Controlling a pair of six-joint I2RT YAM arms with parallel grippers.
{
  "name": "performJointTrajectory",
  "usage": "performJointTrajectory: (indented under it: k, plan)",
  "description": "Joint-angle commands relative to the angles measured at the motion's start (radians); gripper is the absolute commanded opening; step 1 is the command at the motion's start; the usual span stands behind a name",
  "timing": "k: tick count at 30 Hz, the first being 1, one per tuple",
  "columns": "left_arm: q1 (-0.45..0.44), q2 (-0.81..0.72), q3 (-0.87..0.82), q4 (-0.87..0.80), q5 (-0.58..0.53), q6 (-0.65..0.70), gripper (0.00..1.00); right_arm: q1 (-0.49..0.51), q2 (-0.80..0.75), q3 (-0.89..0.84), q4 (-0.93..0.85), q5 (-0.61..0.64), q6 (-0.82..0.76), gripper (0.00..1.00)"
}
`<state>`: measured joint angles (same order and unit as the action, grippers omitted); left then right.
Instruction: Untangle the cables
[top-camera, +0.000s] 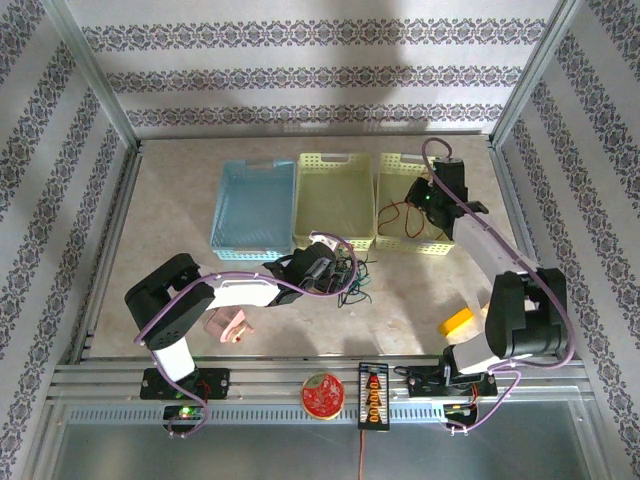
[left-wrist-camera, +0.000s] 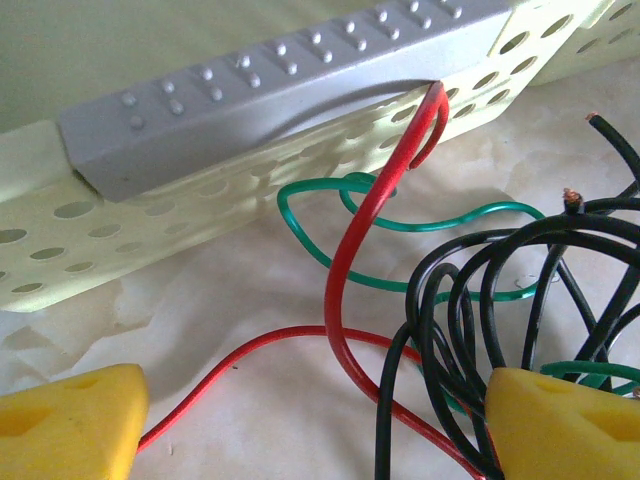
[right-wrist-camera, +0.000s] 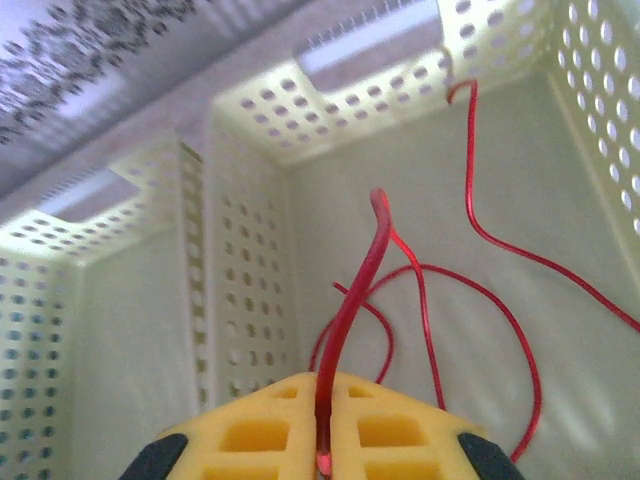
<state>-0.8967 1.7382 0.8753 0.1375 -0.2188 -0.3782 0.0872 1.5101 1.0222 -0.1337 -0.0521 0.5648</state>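
Right wrist view: right claw (right-wrist-camera: 322, 440) pinches a red cable (right-wrist-camera: 348, 300). Left wrist view: left claw (left-wrist-camera: 318, 425) stands spread at the tangled cables (left-wrist-camera: 333, 300). Beige bench (top-camera: 420, 290), patterned walls (top-camera: 300, 80).

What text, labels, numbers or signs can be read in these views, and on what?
None can be read.
On the round red disc at the near edge: a patterned face, too small to read.
On the black connector strip beside it: orange marks, too blurred to read.
On the red cable and yellow basket: no lettering seen.
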Motion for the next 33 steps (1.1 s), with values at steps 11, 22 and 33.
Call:
performJointTrajectory:
  k: [11,22,33]
  plan:
    - [-0.016,-0.003,0.01,-0.054,-0.007,0.0,0.87,-0.001,-0.107,-0.097,-0.004,0.071,-0.02,0.51]
    - [-0.017,-0.018,0.016,-0.063,0.001,0.014,0.88,0.111,-0.374,-0.23,-0.109,0.298,-0.065,0.55]
    - [-0.021,-0.104,-0.012,-0.049,-0.037,-0.001,0.95,0.428,-0.455,-0.277,-0.04,0.103,-0.207,0.57]
